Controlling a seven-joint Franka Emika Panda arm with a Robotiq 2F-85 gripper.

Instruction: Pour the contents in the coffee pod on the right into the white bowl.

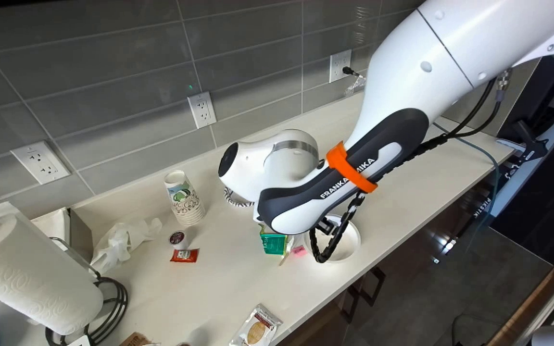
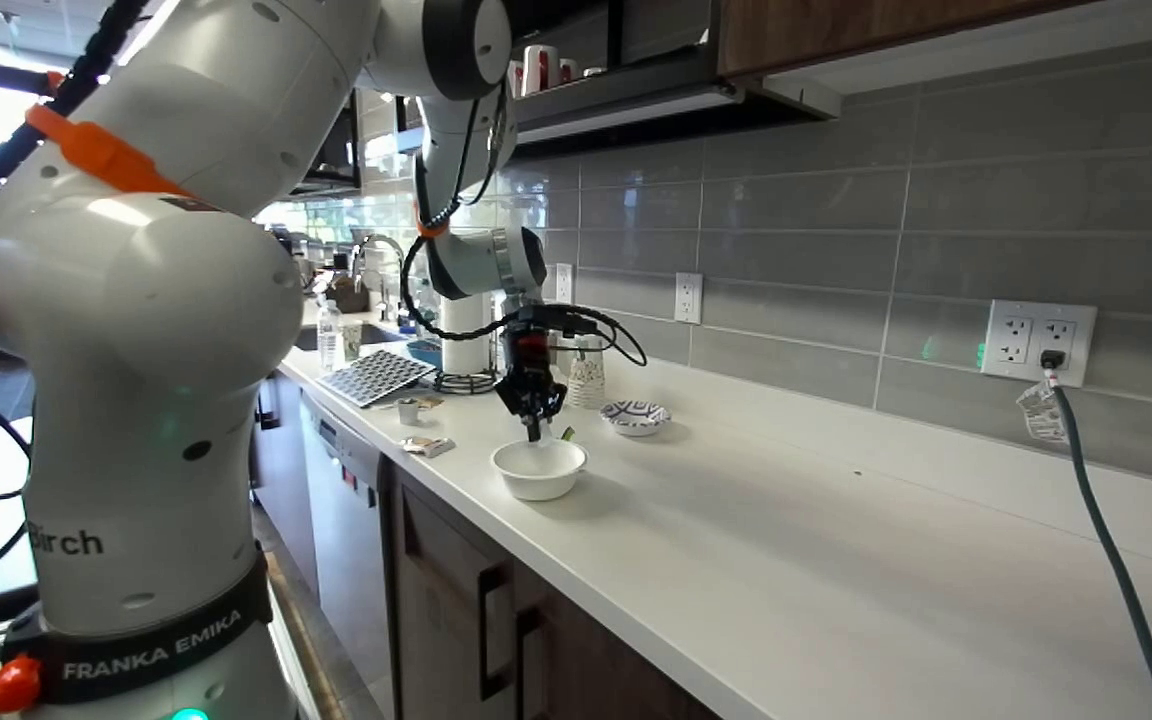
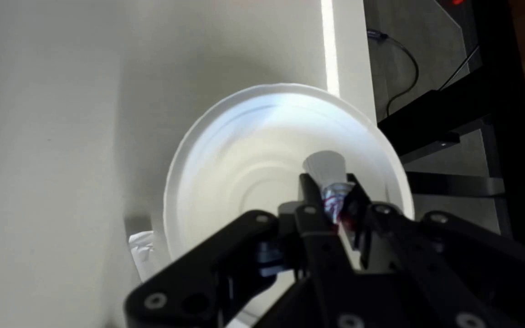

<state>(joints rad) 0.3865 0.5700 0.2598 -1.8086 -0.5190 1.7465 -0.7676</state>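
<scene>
Over the smooth, round bowl (image 3: 226, 159) hangs a pod (image 3: 325, 166)

Camera in an exterior view looks obliquely down across the counter (image 1: 219, 283) toward the tiled wall (image 1: 128, 93); camera in an exterior view stands lower, close by the arm's base (image 2: 141, 565), facing along counter; both share the white bowl (image 2: 539, 487), which wrist view takes closely from above, past the gripper (image 3: 328, 181).

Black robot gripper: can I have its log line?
gripper: closed on small whitish item with red marks | over: plain white round bowl | pouring: can't tell
</scene>
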